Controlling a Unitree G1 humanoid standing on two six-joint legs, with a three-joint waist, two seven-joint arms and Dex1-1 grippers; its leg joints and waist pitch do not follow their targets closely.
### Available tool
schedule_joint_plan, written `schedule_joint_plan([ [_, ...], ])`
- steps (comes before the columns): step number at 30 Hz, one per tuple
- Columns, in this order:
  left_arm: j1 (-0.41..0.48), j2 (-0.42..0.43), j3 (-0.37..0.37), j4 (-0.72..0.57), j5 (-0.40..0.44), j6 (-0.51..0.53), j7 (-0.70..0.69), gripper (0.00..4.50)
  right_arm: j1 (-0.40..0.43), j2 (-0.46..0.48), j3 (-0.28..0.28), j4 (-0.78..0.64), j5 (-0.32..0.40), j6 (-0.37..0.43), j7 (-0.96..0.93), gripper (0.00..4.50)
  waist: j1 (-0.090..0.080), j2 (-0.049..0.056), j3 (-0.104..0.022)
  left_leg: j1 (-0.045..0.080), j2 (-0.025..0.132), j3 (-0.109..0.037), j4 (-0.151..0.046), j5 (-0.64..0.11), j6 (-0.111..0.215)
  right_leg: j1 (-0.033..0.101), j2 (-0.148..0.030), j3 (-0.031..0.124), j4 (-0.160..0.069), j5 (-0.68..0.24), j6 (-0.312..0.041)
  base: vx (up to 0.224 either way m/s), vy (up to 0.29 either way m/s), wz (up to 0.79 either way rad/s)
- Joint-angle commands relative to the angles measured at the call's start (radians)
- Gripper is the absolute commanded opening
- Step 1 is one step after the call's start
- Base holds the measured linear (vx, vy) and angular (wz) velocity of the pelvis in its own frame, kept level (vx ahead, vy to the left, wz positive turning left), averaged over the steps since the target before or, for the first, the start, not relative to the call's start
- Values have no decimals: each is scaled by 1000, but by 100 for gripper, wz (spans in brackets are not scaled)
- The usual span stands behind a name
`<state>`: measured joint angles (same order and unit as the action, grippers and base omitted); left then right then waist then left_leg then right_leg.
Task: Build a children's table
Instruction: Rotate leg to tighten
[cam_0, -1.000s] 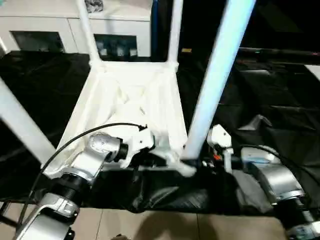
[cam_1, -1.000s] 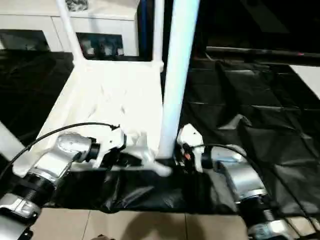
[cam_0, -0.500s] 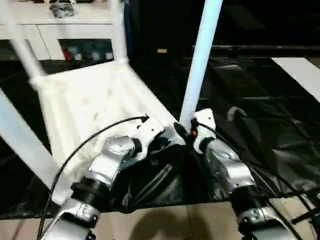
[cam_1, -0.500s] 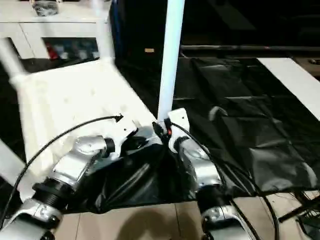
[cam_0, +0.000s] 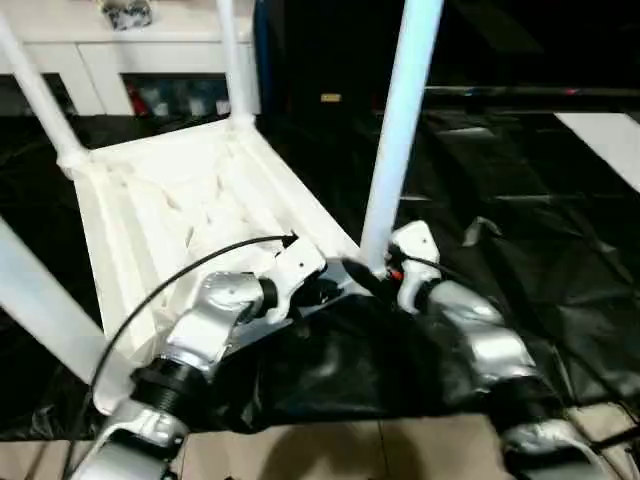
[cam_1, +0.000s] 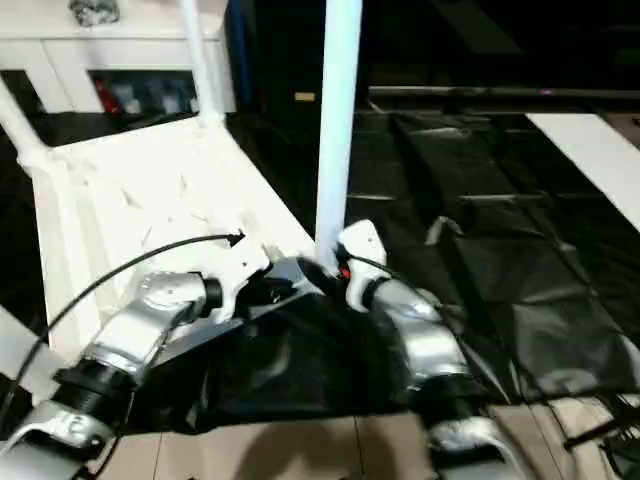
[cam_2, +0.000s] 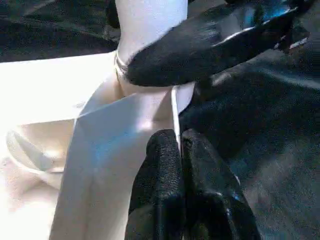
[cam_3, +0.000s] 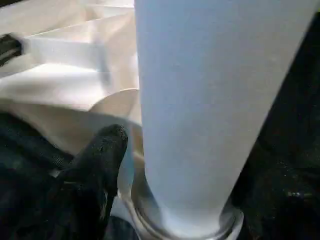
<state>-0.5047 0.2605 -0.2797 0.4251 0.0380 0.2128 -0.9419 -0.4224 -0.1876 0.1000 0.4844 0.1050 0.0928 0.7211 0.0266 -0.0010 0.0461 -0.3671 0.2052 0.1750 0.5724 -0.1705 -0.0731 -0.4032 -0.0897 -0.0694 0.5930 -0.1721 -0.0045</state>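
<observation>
While the children's table (cam_0: 190, 220) lies upside down on the black-draped counter (cam_0: 560, 250), ribbed underside up, the head views show all four legs standing in their corner sockets. The near-right leg (cam_0: 397, 130) rises between the two silver forearms. From where I stand the step looks like seating this last leg, and doing it well means keeping the tube upright and pressing straight down its axis into the socket, not sideways.

Seen from the left wrist, the left claw (cam_2: 181, 145) has its two black fingers closed on the thin edge of the tabletop just beside the socket. That works as a brace, so I'd keep it there until the leg is fully home. One finger of the right claw (cam_2: 210, 42) lies across the foot of the leg above it.

Looking along the right wrist, the leg fills most of the sight and drops into the round socket (cam_3: 185, 225). One black finger (cam_3: 97, 165) lies beside the tube and the other is on its other side, at the right of the view, but I cannot tell whether that claw is clamped on the leg or standing apart.

As for room, the table's near corner sits close to the counter's front edge (cam_1: 300, 415), with tiled floor (cam_1: 300, 450) below. A hard shove toward the robot could slide it off. Open black cloth spreads wide to the right, and a white cabinet (cam_0: 150, 60) stands behind the far legs.
</observation>
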Motion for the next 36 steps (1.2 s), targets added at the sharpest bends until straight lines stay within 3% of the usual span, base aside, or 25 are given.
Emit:
schedule_joint_plan([
  [1, 2, 9, -42, -25, -4, -31, -79, 0, 19, -7, 54, -19, 20, 15, 98, 328, 2, 5, -65, 4, 19, 1, -60, -249, 51, 51, -40, 40, -65, -148, -226, 0, 0, 0],
  [2, 0, 47, -49, -26, -15, -47, -152, 0, 38, -68, 69, -63, 36, 26, 209, 328, 10, 5, -63, 5, 19, 2, -61, -237, 60, 53, -40, 40, -64, -139, -235, 0, 0, 0],
  [5, -4, 84, -61, -25, -30, -70, -231, 0, 55, -127, 91, -103, 51, 43, 309, 328, 19, 6, -60, 9, 22, 2, -64, -254, 60, 52, -40, 40, -65, -166, -236, 0, 0, 0],
  [10, -30, 129, -83, 4, -37, -101, -323, 0, 65, -195, 120, -134, 61, 61, 418, 328, 33, 7, -57, 18, 26, 5, -68, -304, 31, 45, -41, 42, -71, -241, -223, 0, 0, 0],
  [19, -58, 151, -89, 40, -36, -120, -381, 0, 56, -222, 149, -153, 61, 71, 483, 328, 38, 1, -61, 12, 24, 5, -64, -258, 33, 49, -44, 42, -65, -221, -222, 0, 0, 0],
  [25, -55, 157, -89, 42, -41, -122, -390, 0, 44, -214, 153, -148, 64, 81, 489, 261, 39, 0, -62, 12, 25, 6, -62, -237, 38, 49, -44, 41, -62, -208, -229, 0, 0, 0],
  [36, -50, 154, -87, 49, -34, -129, -381, 0, 60, -209, 158, -165, 68, 91, 491, 213, 39, -2, -62, 11, 24, 6, -61, -237, 36, 50, -44, 41, -62, -217, -223, 0, 0, 0],
])
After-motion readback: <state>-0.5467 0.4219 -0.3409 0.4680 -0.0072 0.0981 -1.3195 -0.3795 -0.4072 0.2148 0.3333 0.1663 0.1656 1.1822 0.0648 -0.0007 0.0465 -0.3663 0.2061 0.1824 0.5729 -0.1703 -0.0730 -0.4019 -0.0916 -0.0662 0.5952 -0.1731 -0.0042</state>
